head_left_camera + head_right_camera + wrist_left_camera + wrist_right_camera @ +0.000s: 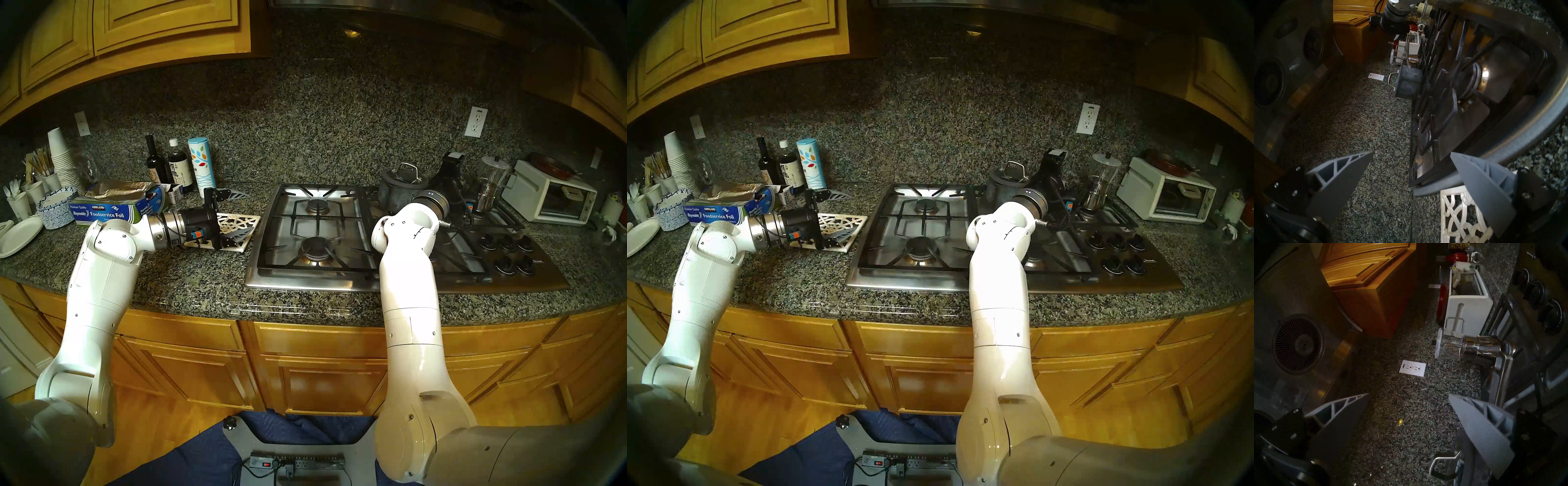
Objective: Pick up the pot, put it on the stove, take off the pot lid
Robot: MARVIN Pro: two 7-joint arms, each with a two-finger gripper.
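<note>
The pot (397, 193) is mottled dark grey, its lid (405, 176) handle silver. The stove (305, 281) is steel with black grates and knobs. The worktop (190, 281) is speckled grey-black granite. The trivet (237, 225) is white lattice. The foil box (101, 212) is blue; the toaster oven (548, 200) white; cabinets honey wood.

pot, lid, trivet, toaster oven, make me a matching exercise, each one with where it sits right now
Column one:
1. pot
2. pot lid
3. white lattice trivet
4. white toaster oven

Column two:
A. on the counter at the far right, past the stove's knobs
B. on the counter left of the stove, under the open left gripper
C. on top of the pot, loop handle up
D. on the back grates of the stove, near its middle

Pairs: 1-D, 2-C, 3-B, 4-A
</note>
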